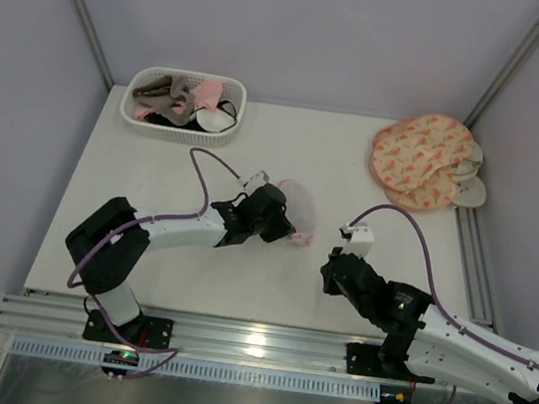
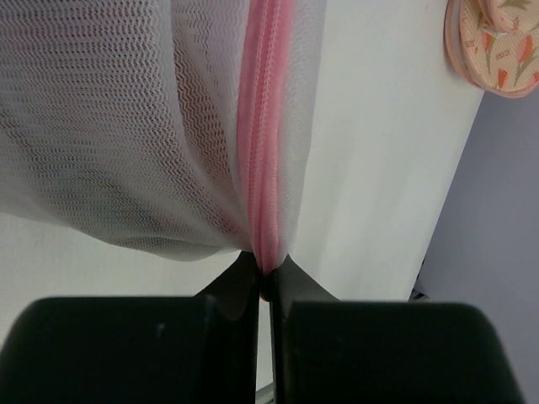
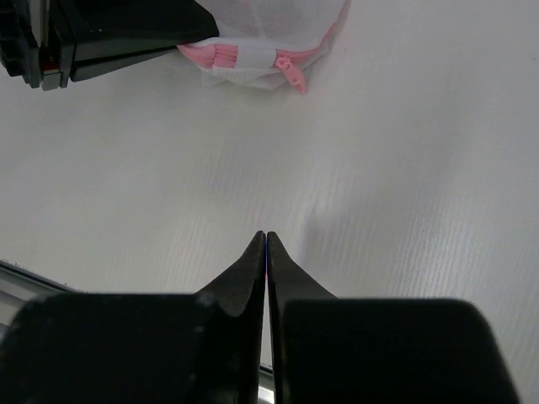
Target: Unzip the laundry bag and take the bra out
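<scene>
Mesh laundry bag (image 1: 297,208) lay mid-way across the counter (image 1: 238,283), its pink zipper rim (image 2: 257,126) pinched by the left end effector (image 2: 264,278). The right end effector (image 3: 266,239), pressed together, sat apart from it.

Small round mesh laundry bag (image 2: 118,126): translucent white, wavy weave, with a pink zipper band (image 2: 258,126). Large rounded fabric piece (image 1: 421,161): peach ground, small orange motifs, pink edging. Slotted plastic basket (image 1: 174,131): white, holding pink, grey-brown and white items (image 1: 178,99); flat table top (image 1: 336,302) plain white.
</scene>
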